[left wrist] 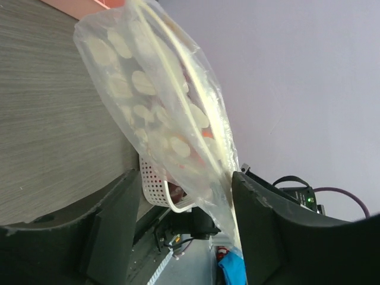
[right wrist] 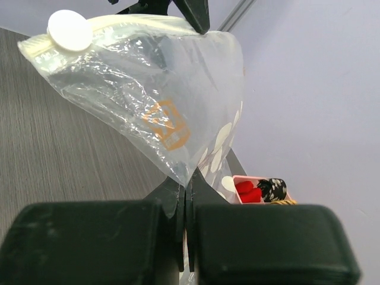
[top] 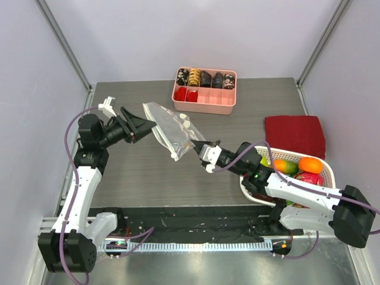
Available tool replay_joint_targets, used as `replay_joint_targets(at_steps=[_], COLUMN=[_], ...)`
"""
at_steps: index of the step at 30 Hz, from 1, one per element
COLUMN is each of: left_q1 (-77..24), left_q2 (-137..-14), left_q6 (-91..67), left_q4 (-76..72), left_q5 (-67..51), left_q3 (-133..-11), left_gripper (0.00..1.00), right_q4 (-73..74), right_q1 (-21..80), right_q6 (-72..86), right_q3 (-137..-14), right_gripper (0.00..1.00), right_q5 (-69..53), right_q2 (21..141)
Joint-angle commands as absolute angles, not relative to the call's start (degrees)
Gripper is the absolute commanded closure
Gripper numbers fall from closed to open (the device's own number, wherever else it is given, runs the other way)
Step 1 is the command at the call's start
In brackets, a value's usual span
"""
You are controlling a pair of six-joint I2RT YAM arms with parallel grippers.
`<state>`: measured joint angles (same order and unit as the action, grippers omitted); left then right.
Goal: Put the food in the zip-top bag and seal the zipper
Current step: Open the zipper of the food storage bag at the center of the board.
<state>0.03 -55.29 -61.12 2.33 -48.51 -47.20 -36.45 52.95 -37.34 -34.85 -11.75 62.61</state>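
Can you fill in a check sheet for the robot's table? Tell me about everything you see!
Surface: grey wood-look table, no spills seen.
Job's things: dotted bag held up in the air between the two arms, looks empty; its zipper is the whitish strip along one edge; fruits sit in the white basket.
Clutter: pink tray of rolled socks at the back; red cloth on the right.
Grippers: left gripper open, one jaw on each side of the bag's edge; right gripper shut, pinching the bag.
Cables: purple cables loop along both arms, away from the bag.
Surroundings: plain pale walls; nothing else seen.
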Motion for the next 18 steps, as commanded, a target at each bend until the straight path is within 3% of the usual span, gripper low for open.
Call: replay_joint_targets(at_steps=[1,7,18], left_q1=[-1.5,-1.7,-1.7], left_q2=[-53.4,-52.4,-49.5], left_q6=[-61.7,-62.0,-63.1], left_q4=[-1.6,-1.2,-1.3], left_q5=[-49.2,-49.6,-49.9], left_q3=[-46.7,-45.4,-42.1], left_gripper=[0.4,0.46,0.49], right_q4=[-41.4,-41.7,-41.0], right_q1=[53.6,54.0,54.0], right_q6=[-39.1,-38.7,-39.7], right_q3=[-35.9,-36.6,-35.9], right_gripper=[0.99,0.99,0.99], right_q5=[-12.4,-10.2,-8.3], right_q2=[62.3,63.4,63.2])
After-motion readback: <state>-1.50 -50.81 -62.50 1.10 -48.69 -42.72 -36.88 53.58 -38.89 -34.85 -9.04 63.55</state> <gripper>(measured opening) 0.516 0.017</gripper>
